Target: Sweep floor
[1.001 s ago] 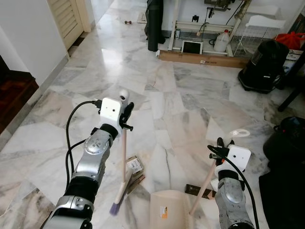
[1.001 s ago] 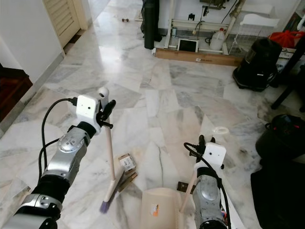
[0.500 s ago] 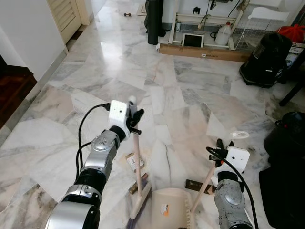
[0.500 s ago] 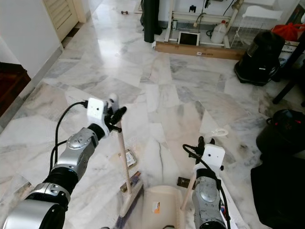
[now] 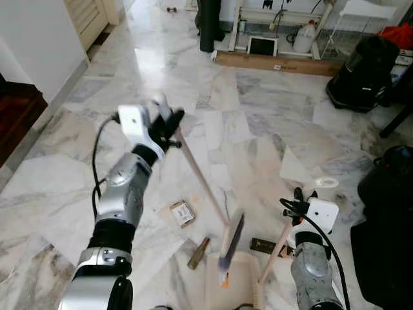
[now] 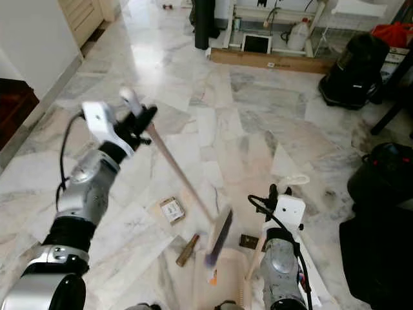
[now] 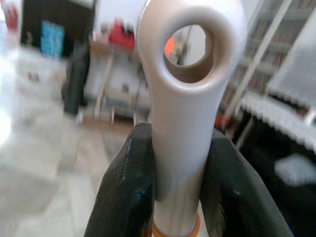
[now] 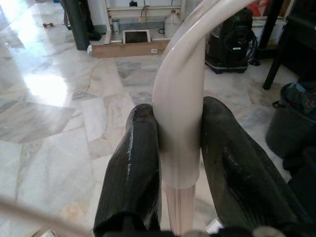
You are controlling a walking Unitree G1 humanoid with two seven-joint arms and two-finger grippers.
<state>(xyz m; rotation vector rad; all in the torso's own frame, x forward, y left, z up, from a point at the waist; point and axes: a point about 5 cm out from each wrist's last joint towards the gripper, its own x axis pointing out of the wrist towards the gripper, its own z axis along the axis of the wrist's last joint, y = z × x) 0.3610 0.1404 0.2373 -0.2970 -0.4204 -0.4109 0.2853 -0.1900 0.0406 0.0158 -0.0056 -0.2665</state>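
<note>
One broom [image 5: 227, 240], one dustpan [image 5: 235, 284], three bits of litter on the floor, two black bins.

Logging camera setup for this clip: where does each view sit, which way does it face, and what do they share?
Left eye view: on the head, looking down at the marble floor; both silver arms, broom, dustpan.
Right eye view: the same scene from slightly to the side.
Left wrist view: along the left hand, its fingers shut on the broom handle's looped end.
Right wrist view: along the right hand, shut on the dustpan handle.
Shared: the right wrist and eye views both show the black vacuum.
</note>
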